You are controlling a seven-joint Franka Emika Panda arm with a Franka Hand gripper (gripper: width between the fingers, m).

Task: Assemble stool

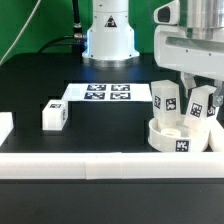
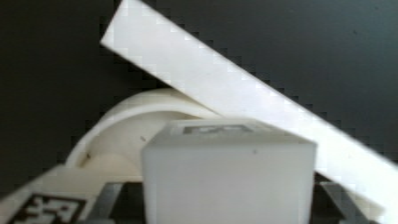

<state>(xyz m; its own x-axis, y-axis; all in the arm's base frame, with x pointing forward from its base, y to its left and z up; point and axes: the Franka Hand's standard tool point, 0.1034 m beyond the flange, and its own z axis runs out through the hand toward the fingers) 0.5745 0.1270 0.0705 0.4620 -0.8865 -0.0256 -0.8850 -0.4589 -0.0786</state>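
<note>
White block leg (image 2: 228, 168) clenched in tool (image 1: 203, 100) above round white plastic seat (image 1: 172, 135); risks jamming if tilted off its hole.

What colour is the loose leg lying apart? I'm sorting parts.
White, with a black-and-white square tag; the loose leg shows best in the exterior view.

The seat (image 1: 178, 137) looks like smooth white plastic with a soft shine. The legs (image 1: 165, 99) look like the same plastic, and their black-and-white tags look flat and dull like paper. The table (image 1: 100, 125) is black and matt. The marker board (image 1: 100, 93) is thin, white and flat. The gripper (image 1: 198, 82) looks like hard, smooth white plastic.
</note>
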